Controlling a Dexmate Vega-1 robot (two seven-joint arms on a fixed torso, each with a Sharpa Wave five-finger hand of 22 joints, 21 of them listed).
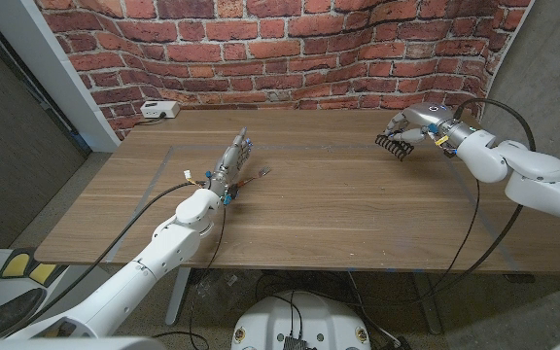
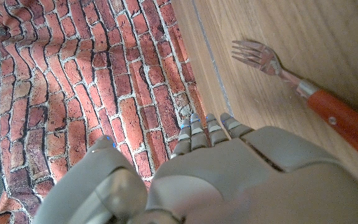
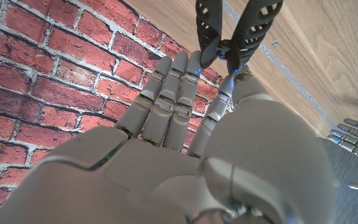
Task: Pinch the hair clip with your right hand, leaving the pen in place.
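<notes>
Right now my right robot hand (image 1: pixel 418 124) pinches the black toothed plastic hair clip (image 1: pixel 394 146) at the bench's (image 1: pixel 358 204) far right, so I keep thumb pressure steady, jaws spread apart.

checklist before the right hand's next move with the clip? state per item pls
1. Hair clip pinched by the right hand: ok, fingertips meet at its hinge in the right wrist view.
2. Clip off the table: cannot tell; in the head view neither a gap nor contact is clear at its teeth.
3. Clip jaws: ok, spread apart.
4. Item to leave in place: not ok versus the task wording; what lies by the left hand is a fork with a red handle, not a pen.
5. Left hand off that fork: ok, the left wrist view shows it beside the hand, ungripped.
</notes>
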